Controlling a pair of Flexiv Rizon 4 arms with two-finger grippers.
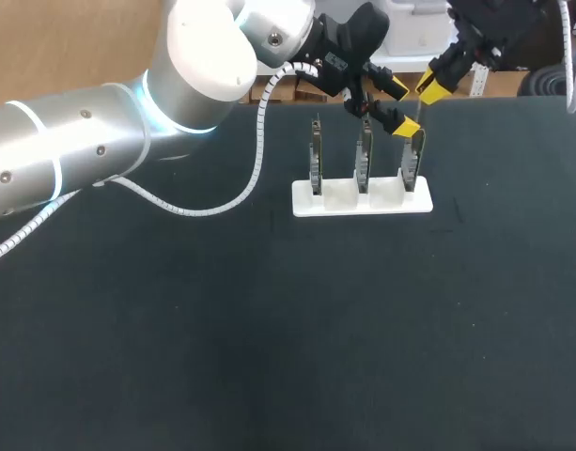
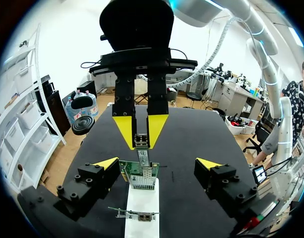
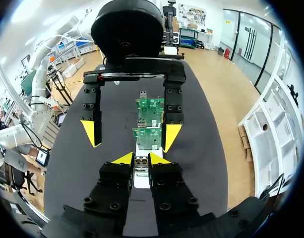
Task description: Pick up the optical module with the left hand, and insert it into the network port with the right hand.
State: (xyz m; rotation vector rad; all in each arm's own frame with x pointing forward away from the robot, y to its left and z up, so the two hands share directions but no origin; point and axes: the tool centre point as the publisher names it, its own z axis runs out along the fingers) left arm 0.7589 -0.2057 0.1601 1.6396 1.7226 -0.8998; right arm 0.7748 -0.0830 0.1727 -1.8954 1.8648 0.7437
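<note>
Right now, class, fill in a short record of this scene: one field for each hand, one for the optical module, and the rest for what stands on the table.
left hand: open, its fingers wide apart on either side of the end board
right hand: shut on the optical module, tips pointing down
optical module: held directly above the end board; contact cannot be told
end board: upright, nearest the right arm's side
circuit boards: three, standing in a row
white holder: carries the boards
table: black surface

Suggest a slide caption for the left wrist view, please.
Right pincer grips the optical module close to a circuit board; left pincer open.
</note>
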